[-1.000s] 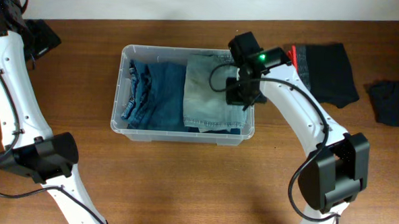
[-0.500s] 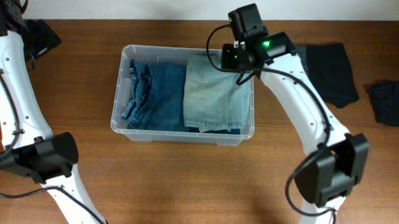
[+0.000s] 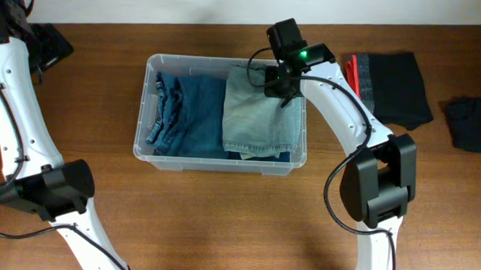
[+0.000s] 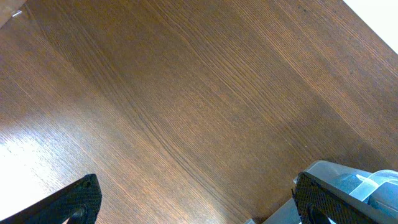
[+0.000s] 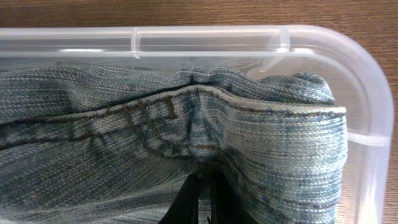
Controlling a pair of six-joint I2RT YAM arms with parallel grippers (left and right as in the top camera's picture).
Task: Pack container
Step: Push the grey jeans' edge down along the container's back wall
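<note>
The right end effector (image 3: 277,84) has swung to the container's (image 3: 187,58) far corner. It now presses into the pale jeans (image 3: 257,123).

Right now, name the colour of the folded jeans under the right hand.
Pale faded-blue denim jeans; right wrist view best.

I see soft, even light, 3 sharp views; left wrist: white glare on brown wooden table (image 4: 25,163).

Overhead straight down; right wrist close on container (image 5: 364,93) rim, left wrist angled over table (image 4: 186,112).
</note>
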